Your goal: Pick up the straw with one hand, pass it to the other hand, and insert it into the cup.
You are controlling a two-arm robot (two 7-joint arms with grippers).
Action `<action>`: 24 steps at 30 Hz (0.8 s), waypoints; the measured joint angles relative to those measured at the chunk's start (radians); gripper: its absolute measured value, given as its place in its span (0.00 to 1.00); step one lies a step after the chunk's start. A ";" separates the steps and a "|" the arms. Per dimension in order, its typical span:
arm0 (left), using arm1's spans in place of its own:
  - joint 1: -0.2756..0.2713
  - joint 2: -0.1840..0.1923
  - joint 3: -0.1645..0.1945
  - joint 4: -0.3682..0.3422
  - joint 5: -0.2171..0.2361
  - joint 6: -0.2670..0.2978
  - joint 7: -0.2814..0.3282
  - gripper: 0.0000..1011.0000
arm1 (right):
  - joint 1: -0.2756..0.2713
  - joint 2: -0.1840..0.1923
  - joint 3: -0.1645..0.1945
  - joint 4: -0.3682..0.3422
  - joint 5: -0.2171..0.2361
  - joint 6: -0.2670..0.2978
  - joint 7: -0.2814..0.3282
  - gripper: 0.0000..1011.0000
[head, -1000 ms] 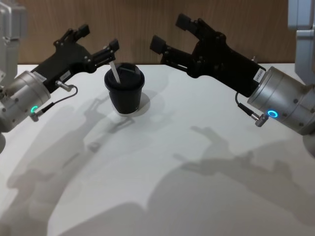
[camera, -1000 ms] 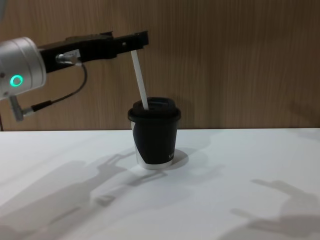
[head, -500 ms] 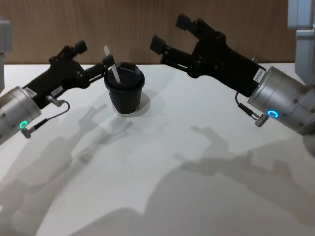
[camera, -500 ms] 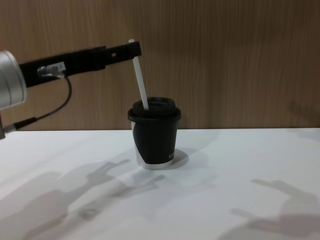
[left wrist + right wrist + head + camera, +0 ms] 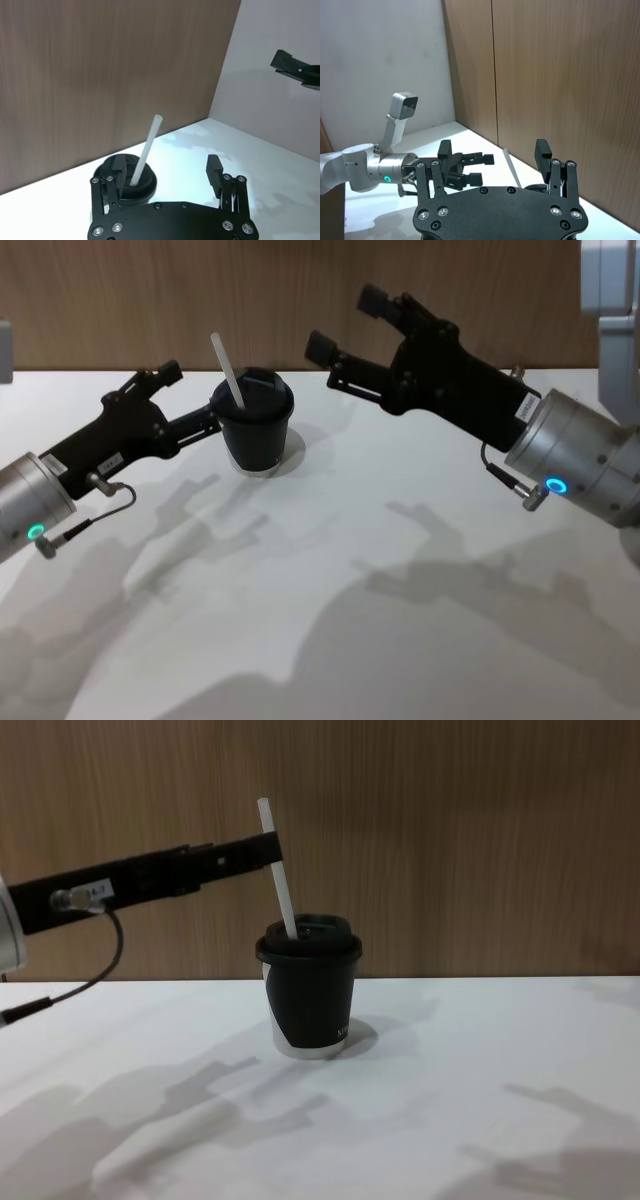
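Left tool (image 5: 188,400) at mid-left of the head frame, fingers spread open and holding nothing, one finger just beside the cup, the straw clear of both fingers; in the left wrist view the left tool's fingers (image 5: 215,170) stand apart with the straw between them and untouched; right tool (image 5: 345,325) at upper centre-right of the head frame, raised off the bench, fingers wide open and empty, well apart from the cup; straw (image 5: 228,371) stands in the lid of the cup (image 5: 254,428), upper centre-left of the head frame, lower end hidden inside, upper end free; long axis near upright, top leaning toward frame left in the chest view (image 5: 277,868); cup sits upright on the white bench (image 5: 330,580); judged: insertion looks done; straw likely very light, stiff but crushable, smooth and slippery, so any regrasp should be gentle and on the exposed mid-length above the lid; cup light, easy to tip if the straw is pushed sideways.
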 joint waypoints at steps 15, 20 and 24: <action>0.057 0.011 0.004 -0.044 -0.022 -0.032 -0.003 0.99 | -0.060 0.057 0.009 -0.039 0.010 0.014 -0.004 0.99; 0.070 0.012 0.007 -0.056 -0.022 -0.044 0.004 0.99 | -0.073 0.071 0.013 -0.046 0.016 0.016 -0.002 0.99; 0.078 0.012 0.009 -0.064 -0.022 -0.052 0.009 0.99 | -0.080 0.078 0.015 -0.050 0.018 0.017 -0.001 0.99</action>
